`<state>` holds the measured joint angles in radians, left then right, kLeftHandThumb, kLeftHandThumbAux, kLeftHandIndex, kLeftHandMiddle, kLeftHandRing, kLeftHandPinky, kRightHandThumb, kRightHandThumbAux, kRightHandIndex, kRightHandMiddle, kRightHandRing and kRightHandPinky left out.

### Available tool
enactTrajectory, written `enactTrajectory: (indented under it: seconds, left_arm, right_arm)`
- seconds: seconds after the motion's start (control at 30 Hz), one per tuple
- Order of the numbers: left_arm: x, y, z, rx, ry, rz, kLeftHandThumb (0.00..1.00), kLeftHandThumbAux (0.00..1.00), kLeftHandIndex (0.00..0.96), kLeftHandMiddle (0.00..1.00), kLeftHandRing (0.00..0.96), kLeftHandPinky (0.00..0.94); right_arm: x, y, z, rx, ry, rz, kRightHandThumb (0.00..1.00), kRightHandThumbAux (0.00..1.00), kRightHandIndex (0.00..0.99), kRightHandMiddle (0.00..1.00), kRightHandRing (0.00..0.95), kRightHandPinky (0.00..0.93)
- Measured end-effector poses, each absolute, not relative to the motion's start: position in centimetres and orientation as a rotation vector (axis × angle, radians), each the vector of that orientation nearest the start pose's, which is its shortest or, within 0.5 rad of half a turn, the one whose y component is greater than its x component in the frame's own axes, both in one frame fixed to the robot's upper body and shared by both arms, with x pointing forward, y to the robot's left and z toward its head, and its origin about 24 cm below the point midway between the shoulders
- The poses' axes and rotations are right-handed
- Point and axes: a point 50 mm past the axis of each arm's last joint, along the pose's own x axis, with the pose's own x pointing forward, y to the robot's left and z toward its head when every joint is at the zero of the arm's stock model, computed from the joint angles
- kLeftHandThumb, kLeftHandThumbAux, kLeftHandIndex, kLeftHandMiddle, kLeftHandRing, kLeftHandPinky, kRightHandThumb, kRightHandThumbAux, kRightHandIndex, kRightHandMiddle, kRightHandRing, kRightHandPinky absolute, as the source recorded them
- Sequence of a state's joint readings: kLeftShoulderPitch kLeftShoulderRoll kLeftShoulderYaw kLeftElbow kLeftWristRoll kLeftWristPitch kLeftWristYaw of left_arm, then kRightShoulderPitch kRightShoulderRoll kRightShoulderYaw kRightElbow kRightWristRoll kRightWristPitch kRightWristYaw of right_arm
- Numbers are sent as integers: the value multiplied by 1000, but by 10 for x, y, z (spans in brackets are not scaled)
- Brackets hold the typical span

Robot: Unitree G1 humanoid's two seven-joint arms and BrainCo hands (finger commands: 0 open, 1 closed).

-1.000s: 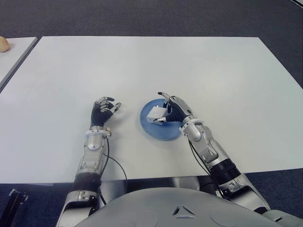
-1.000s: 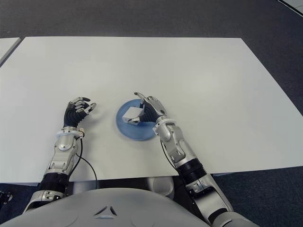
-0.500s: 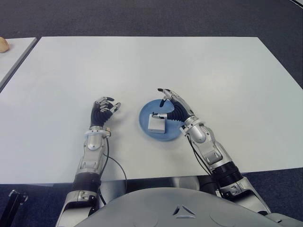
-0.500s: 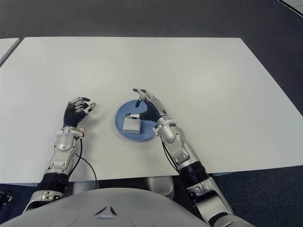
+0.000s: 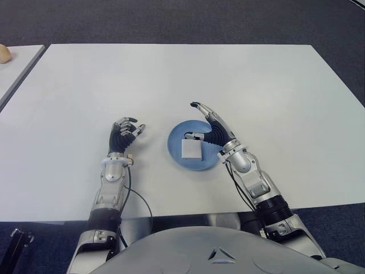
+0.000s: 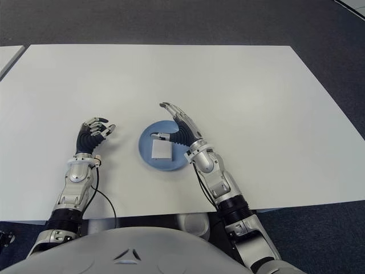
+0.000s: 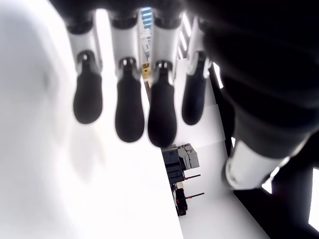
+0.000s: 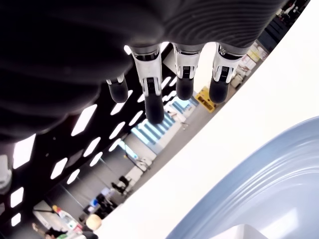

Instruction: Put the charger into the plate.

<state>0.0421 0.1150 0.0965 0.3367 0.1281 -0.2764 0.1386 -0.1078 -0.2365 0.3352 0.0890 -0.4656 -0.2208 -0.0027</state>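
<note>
A white square charger (image 5: 191, 148) lies flat inside the round blue plate (image 5: 175, 152) near the table's front middle. My right hand (image 5: 209, 127) hovers over the plate's right side with its fingers stretched out and spread, holding nothing; its thumb tip is close to the charger's far edge. In the right wrist view the plate's rim (image 8: 259, 189) curves below the extended fingers (image 8: 154, 99). My left hand (image 5: 124, 133) shows to the left of the plate, fingers curled loosely and empty.
The white table (image 5: 182, 80) stretches wide behind and to both sides of the plate. A second table edge (image 5: 20, 74) lies at the far left with a small tan object (image 5: 4, 53) on it. Dark carpet surrounds the tables.
The right hand has let go of the charger, which dropped flat into the plate. Its fingers have spread and lifted away. The left hand has stayed still.
</note>
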Motion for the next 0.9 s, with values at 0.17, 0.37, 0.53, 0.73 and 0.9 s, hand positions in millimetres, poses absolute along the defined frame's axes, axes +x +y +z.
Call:
enactTrajectory:
  seconds: [0.17, 0.37, 0.53, 0.73, 0.9]
  left_arm:
    - [229, 206, -13, 243, 89, 206, 710, 717, 435, 657, 651, 642]
    - [230, 206, -13, 246, 88, 205, 710, 718, 435, 655, 651, 645]
    - [230, 206, -12, 251, 88, 204, 710, 718, 435, 659, 655, 645]
    - [231, 206, -11, 256, 84, 202, 710, 717, 435, 655, 646, 631]
    - [232, 206, -11, 255, 82, 202, 710, 717, 435, 649, 640, 625]
  right_arm:
    - [254, -103, 48, -659, -273, 398, 0, 379, 0, 0, 0, 0]
    - [255, -111, 47, -614, -261, 328, 0, 435, 0, 0, 0, 0]
    - [258, -118, 48, -569, -238, 189, 0, 573, 0, 0, 0, 7]
    - [257, -123, 47, -463, -204, -23, 147, 904, 92, 112, 101, 154]
    - [258, -131, 44, -277, -173, -190, 385, 982, 200, 205, 170, 204]
